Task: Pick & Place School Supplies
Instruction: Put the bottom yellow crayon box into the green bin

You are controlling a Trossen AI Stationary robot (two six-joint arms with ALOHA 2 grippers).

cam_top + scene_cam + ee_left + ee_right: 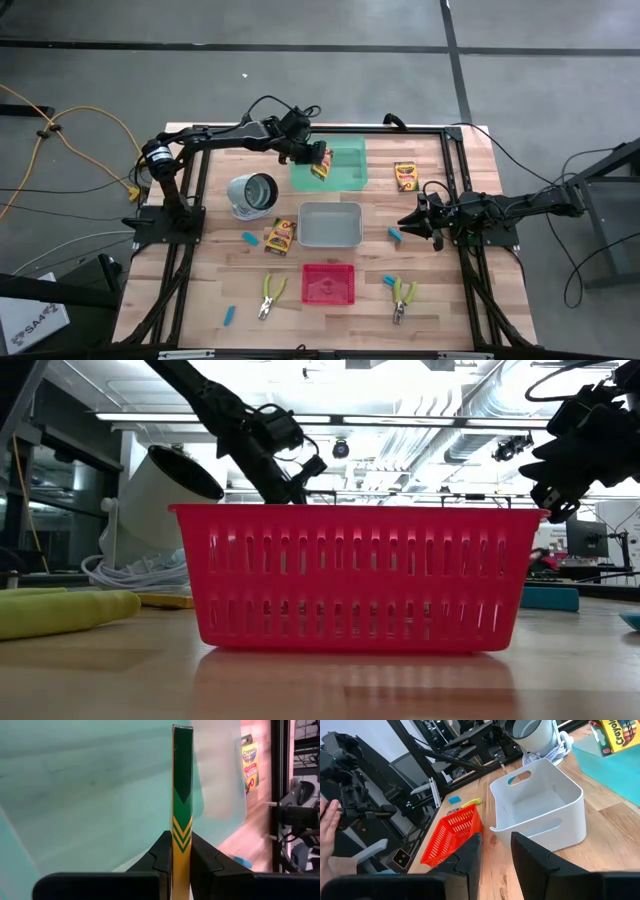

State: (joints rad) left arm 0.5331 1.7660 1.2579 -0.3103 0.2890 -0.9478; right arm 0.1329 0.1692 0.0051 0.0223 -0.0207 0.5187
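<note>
My left gripper (318, 160) hangs over the green tray (345, 178), shut on a yellow-orange crayon box (182, 795). My right gripper (415, 222) hovers open near the table's right edge, just right of the grey tray (330, 226), above a light-blue piece (395, 235). Two more crayon boxes lie flat on the table (405, 176) (281, 236). Two pliers with yellow-green handles (268, 296) (402, 298) lie either side of the red tray (328, 283). Other blue pieces lie on the table (249, 237) (230, 315) (388, 279). My left gripper pinches the crayon box between its two fingers (161, 855) across the box's broad faces, near one end (181, 851). The fingers come from above, pointing down into the green tray. The box juts out past the fingertips; whether its far end touches the tray floor, I cannot tell.
A white cup-like thing (250, 195) with a coiled cord lies on its side left of the grey tray. Dark frame rails run along the table's left and right sides. A person's hand (327, 825) shows in the room beyond the table. Bare wood lies between the trays.
</note>
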